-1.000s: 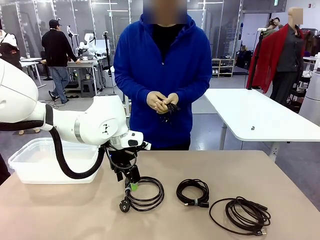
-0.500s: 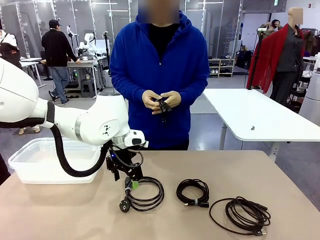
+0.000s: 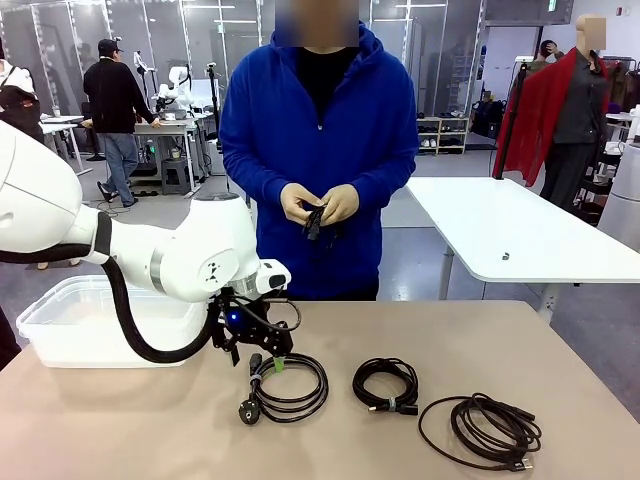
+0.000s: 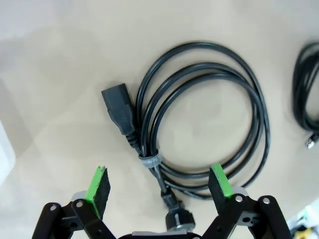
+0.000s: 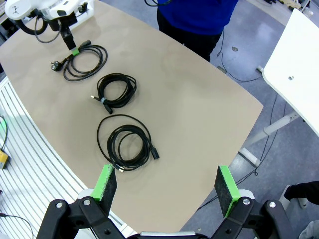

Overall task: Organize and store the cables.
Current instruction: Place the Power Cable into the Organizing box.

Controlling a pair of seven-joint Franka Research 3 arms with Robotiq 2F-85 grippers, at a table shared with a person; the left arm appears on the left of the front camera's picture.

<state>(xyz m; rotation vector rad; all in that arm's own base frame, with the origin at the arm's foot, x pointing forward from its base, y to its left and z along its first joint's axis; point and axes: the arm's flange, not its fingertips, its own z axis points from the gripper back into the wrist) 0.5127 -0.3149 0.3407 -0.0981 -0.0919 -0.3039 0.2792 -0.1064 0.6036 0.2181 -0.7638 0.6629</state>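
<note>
Directly below the spread left gripper (image 4: 159, 181) lies the nearest cable (image 4: 149, 160), tied neck between the pads (image 4: 101, 181), crosswise to their closing line; the right gripper (image 5: 167, 186), also spread, hangs well apart.

left wrist view's edge cuts off the second cable (image 4: 301, 99).

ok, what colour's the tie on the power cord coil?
Grey tie on power cord; left wrist view.
</note>
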